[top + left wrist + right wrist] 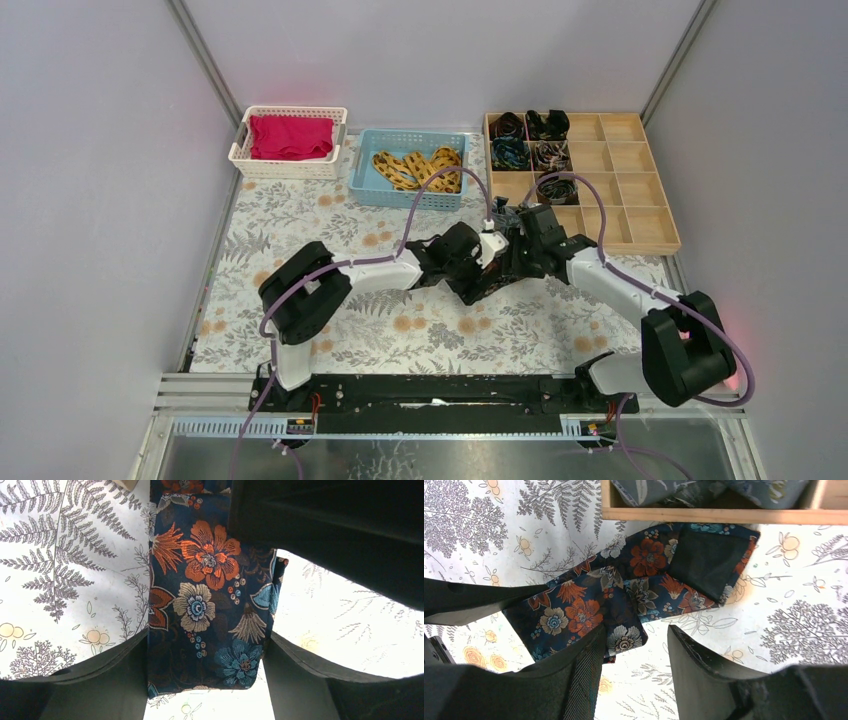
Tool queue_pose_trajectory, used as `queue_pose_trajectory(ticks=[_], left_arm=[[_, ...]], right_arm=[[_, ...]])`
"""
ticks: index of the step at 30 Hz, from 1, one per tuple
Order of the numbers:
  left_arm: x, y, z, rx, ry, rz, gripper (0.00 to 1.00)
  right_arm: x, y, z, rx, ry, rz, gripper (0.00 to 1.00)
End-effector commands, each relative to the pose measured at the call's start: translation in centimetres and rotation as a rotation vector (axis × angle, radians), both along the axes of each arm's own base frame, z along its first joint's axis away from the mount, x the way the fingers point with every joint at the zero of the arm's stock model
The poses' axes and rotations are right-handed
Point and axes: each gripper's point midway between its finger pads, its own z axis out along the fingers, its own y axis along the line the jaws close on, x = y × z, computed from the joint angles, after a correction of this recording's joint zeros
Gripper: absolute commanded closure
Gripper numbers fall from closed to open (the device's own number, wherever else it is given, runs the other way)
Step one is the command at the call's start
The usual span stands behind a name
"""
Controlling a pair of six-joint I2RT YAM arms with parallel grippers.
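1. Fingers [125, 680] of the left gripper [206, 645] stand spread, one on each side of the floral tie [207, 600], which lies flat and fills the gap between them.
2. The right gripper [636, 630] also has its fingers [704, 670] spread. One finger covers the tie's edge, and the other hangs over bare counter [400, 330].
3. The tie lies mid-counter, just near of the wooden organiser [620, 160]. One end is folded back to show dark lining, close to the organiser's near wall.
4. The organiser sits at the far right, with rolled ties [530, 125] in its left compartments.
5. A blue basket [405, 198] of yellow patterned straps [415, 165] stands far centre.
6. A white basket [285, 170] with red cloth [290, 137] stands far left.
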Motion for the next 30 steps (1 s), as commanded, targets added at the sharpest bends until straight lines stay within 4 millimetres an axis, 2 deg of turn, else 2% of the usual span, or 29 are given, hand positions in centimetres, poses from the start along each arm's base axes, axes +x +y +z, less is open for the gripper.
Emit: queue_pose_trajectory(ticks=[1,5,11,19,26,30], left_arm=[[-0.2,0.4,-0.6,0.025,0.035,-0.007,0.19],[-0.4,-0.1,-0.2,0.021,0.047,-0.04,0.17],[0.0,-0.6,-1.2,0.044,0.059,-0.055,0.15],[0.5,-1.8,-1.1,0.025,0.06,-0.069,0.13],[0.4,-2.3,-2.5,0.032,0.084,-0.095,0.13],[0.4,-2.7,-2.9,0.03,0.099,-0.107,0.16]], right_arm=[[0.7,0.4,3.6,0.022,-0.081,0.018,0.44],[0.6,0.4,4.0,0.03,-0.091,0.014,0.44],[0.4,0.1,5.1,0.046,-0.129,-0.001,0.41],[0.3,-0.2,5.3,0.046,-0.15,-0.014,0.41],[-0.3,-0.4,6.4,0.06,-0.181,-0.007,0.41],[-0.6,-0.8,6.7,0.06,-0.203,-0.011,0.41]])
